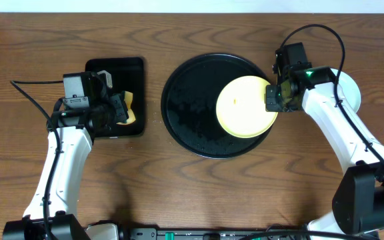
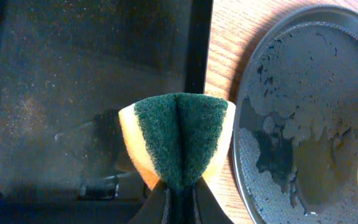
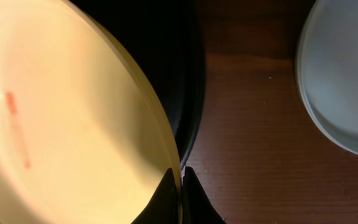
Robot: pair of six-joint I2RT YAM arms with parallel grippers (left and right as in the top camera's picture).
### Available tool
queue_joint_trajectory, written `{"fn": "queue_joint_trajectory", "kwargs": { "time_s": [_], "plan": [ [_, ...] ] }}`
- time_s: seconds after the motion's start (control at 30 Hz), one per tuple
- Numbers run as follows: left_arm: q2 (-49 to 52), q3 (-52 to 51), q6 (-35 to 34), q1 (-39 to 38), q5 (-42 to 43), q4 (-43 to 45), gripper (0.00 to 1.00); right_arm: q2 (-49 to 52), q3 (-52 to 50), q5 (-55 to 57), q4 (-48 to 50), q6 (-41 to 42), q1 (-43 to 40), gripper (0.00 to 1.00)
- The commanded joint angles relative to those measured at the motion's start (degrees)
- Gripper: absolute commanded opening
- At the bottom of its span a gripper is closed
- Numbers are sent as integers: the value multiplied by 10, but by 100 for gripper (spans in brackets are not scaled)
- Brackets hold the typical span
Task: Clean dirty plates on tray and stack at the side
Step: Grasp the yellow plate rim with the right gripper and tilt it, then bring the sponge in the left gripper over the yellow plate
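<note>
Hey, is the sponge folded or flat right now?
Folded: the left gripper pinches the sponge, creasing its green face down the middle, yellow edges bowed outward.

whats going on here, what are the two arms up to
The right gripper is shut on the rim of the yellow plate, which is over the right side of the round black tray and has an orange smear on it. The left gripper holds a folded sponge, yellow side out, above the rectangular black tray. The pale blue plates sit on the table to the right, apparently stacked.
</note>
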Motion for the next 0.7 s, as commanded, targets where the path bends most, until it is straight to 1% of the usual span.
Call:
{"fn": "queue_joint_trajectory", "kwargs": {
  "time_s": [0.0,0.2,0.33,0.4,0.43,0.47,0.53,0.6,0.67],
  "plan": [
    [-1,4,12,1,5,2,7,-1,1,19,3,21,0,1],
    [-1,4,21,1,5,17,7,-1,1,18,2,13,1,1],
    [-1,3,63,-19,8,29,7,-1,0,16,-5,13,5,1],
    [-1,3,77,-38,7,52,7,-1,-1,17,-10,14,8,1],
    [-1,3,74,-54,7,88,8,-1,-7,17,-9,27,8,1],
    [-1,3,67,-62,7,102,8,-1,-12,16,-9,42,8,1],
    [-1,3,30,-89,7,143,7,-1,-25,16,-7,62,8,1],
    [-1,3,1,-125,7,173,7,-1,-48,15,3,70,8,1],
    [-1,3,-2,-166,7,188,7,-1,-75,8,24,71,8,1]
  ]
}}
